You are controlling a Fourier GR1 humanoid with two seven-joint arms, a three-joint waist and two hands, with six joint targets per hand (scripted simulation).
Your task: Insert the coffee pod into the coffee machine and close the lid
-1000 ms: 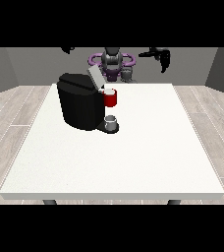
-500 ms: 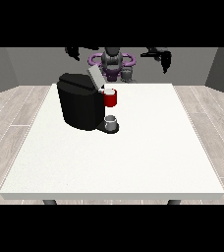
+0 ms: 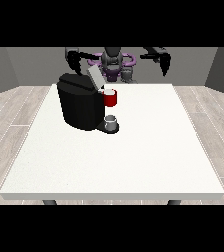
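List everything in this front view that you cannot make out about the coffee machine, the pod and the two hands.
- Coffee pod: the red one with a white top is seen beside the raised lid; whether it is fully seated is too small to tell.
- Hand at the view's left: too small and dark to read.
- Hand at the view's right: too small to tell whether it holds anything.
- Cup contents: too small.

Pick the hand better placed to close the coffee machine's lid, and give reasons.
The robot's right, the hand at the view's left: it hangs just behind the black coffee machine and its raised grey lid. The other hand is far across the table.
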